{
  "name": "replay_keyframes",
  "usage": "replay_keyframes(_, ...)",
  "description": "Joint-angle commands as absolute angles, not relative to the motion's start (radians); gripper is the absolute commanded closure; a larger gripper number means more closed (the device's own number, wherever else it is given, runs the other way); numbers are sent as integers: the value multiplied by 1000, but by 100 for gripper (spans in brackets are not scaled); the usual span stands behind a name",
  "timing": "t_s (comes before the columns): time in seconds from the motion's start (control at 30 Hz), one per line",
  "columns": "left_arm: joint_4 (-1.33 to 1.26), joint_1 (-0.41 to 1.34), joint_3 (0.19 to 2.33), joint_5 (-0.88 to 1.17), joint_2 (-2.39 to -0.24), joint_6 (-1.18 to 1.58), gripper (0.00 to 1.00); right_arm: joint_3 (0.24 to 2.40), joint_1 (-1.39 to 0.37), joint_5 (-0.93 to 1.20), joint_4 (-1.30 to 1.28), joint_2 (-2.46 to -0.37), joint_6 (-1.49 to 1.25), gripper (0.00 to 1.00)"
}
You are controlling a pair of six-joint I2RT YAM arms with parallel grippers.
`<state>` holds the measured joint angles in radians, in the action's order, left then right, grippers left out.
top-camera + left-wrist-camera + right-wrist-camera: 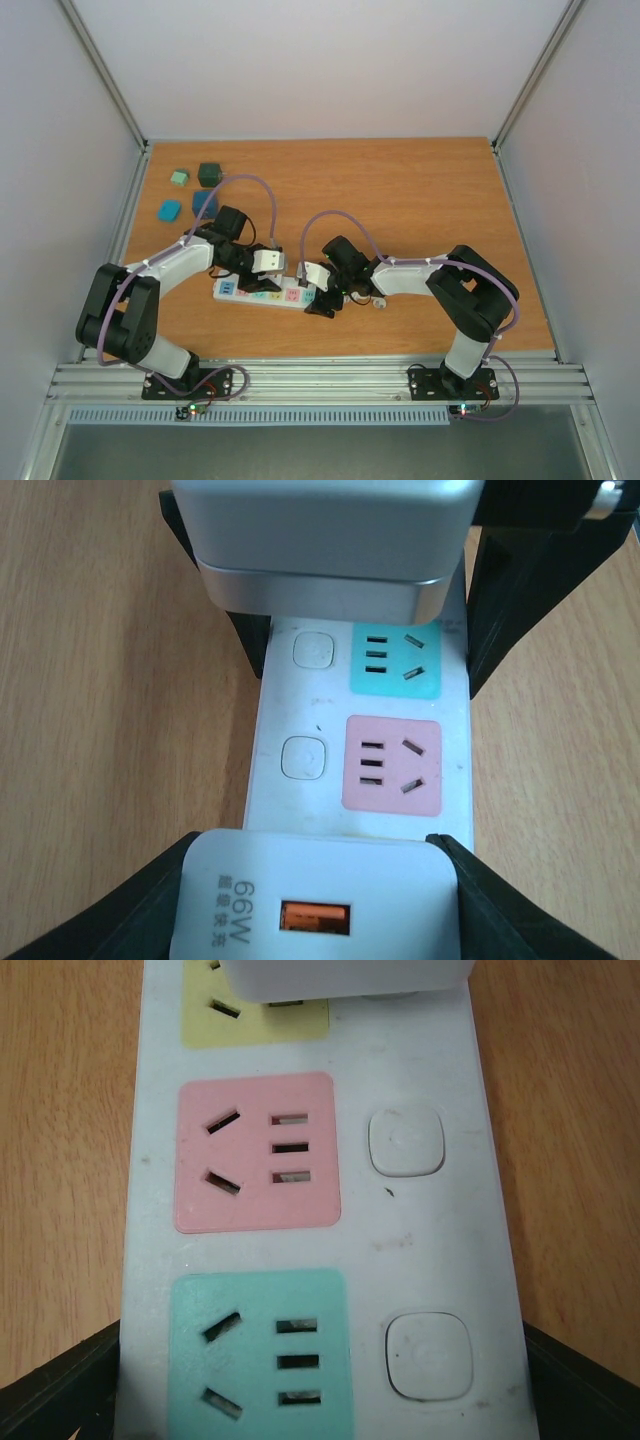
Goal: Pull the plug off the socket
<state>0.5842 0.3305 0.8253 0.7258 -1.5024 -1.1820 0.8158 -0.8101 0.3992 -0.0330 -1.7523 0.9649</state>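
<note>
Wooden surface (430, 190) inside a white-walled enclosure carries the whole scene. At its far left lie a few small coloured blocks (190, 190), well apart from the work and seemingly no part of it.

Next comes the left tool (315, 935). It is closed on the plug (310, 880), a white charger block, with a black finger against each of its sides. That looks like the grip meant for the pull.

The plug is not yet out. It sits on the socket (295, 810), over the yellow outlet panel (200, 1022).

Further right, the right tool (320, 1400) straddles the socket with jaws spread wide. Its fingers (60, 1390) rest against both long edges, probably to brace the strip so it does not lift with the plug.
</note>
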Motion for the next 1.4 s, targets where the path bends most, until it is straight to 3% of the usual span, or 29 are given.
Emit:
replay_keyframes(0.0, 584, 341, 857, 853, -1483, -1182, 62, 809, -828, 363, -82, -1764, 985, 70)
replay_keyframes(0.7, 694, 287, 946, 838, -1424, -1182, 64, 812, -828, 346, -87, -1776, 983, 71)
replay_keyframes(1.13, 952, 53, 1117, 650, -1435, -1316, 64, 830, -830, 339, -100, -1795, 978, 70)
replay_keyframes(1.37, 973, -50, 1159, 418, -1479, -1373, 63, 833, -831, 336, -103, -1800, 976, 70)
